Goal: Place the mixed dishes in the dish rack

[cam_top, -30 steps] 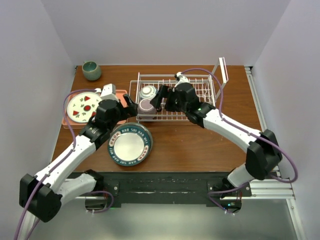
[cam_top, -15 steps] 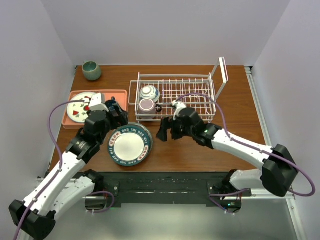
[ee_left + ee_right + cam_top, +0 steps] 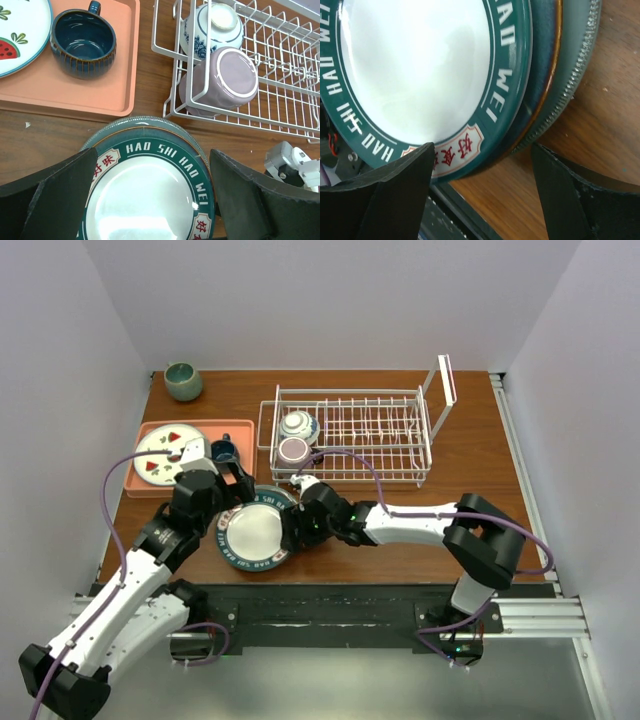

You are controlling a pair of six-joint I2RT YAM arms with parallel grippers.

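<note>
The large white plate with the lettered teal rim [image 3: 257,532] [image 3: 165,150] [image 3: 420,65] lies on top of a stack of plates on the table, in front of the dish rack [image 3: 350,390]. Under it show a teal plate [image 3: 547,75] and a beaded grey-green rim [image 3: 580,65]. My left gripper [image 3: 232,502] [image 3: 152,197] is open over the stack's far left part, with a finger on each side. My right gripper [image 3: 298,530] [image 3: 482,200] is open at the stack's right edge, its jaws straddling the rims. The patterned bowl [image 3: 298,425] [image 3: 212,25] and pinkish mug [image 3: 293,451] [image 3: 225,80] sit in the rack's left end.
A salmon tray [image 3: 215,430] left of the rack holds a white plate with fruit marks [image 3: 165,453] and a dark blue cup [image 3: 224,451] [image 3: 82,42]. A grey-green cup [image 3: 183,380] stands at the back left. The rack's tall end piece [image 3: 445,380] rises at the right.
My right arm left the rack and swung down to the plate stack's right edge, its jaws narrowing a little. My left arm shifted a little toward the stack.
</note>
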